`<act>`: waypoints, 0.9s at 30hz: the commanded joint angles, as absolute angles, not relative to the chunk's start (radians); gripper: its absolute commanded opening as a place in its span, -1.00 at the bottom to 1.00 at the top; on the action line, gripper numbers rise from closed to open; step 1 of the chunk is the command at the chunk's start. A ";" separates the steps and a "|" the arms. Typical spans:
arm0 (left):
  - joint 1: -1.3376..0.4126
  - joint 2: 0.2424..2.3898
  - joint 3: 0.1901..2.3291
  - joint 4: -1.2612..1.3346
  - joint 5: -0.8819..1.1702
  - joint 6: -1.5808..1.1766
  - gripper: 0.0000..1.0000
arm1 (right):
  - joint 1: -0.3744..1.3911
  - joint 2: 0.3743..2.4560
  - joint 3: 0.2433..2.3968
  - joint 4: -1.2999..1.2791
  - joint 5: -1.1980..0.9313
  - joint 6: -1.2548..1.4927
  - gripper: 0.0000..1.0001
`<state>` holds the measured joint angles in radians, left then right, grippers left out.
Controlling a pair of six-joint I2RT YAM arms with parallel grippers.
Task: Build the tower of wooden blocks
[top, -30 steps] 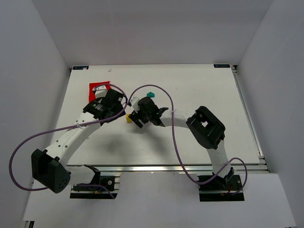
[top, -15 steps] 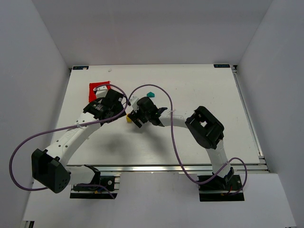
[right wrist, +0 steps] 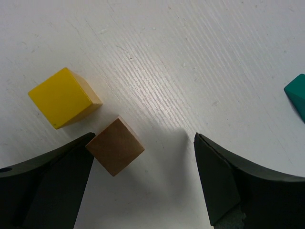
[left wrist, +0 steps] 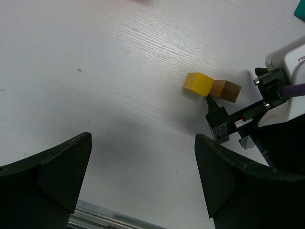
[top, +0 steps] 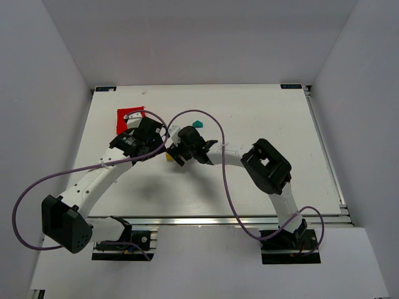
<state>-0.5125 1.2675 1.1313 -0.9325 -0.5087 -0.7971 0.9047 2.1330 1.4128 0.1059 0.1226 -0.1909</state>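
No stacked tower shows; the blocks lie singly on the white table. A yellow cube [right wrist: 64,98] and a plain brown cube [right wrist: 116,145] sit corner to corner. A teal block [right wrist: 298,93] lies apart to the right. My right gripper [right wrist: 143,137] is open and low over the table, its left finger [right wrist: 57,176] touching the brown cube, which sits just inside the jaws. My left gripper [left wrist: 141,138] is open and empty, with the yellow cube [left wrist: 199,84] and brown cube [left wrist: 226,89] ahead of it to the right. In the top view both grippers meet at the yellow cube [top: 168,156].
A flat red square lies behind the left gripper at the back left. The teal block [top: 198,124] lies just behind the right wrist. Purple cables loop over both arms. The table's metal front rail [left wrist: 95,214] shows under the left gripper.
My right gripper has crept a little to the left and back, closer over the blocks. The left arm has hardly moved.
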 commanded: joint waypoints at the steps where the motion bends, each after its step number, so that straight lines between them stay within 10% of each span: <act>1: -0.512 1.224 1.120 -0.914 -0.503 -0.787 0.96 | 0.910 2.152 1.443 0.098 0.130 -0.202 0.76; 27: -0.514 1.223 1.117 -0.894 -0.474 -0.752 0.96 | 0.844 1.902 1.192 0.098 -0.259 -0.535 0.79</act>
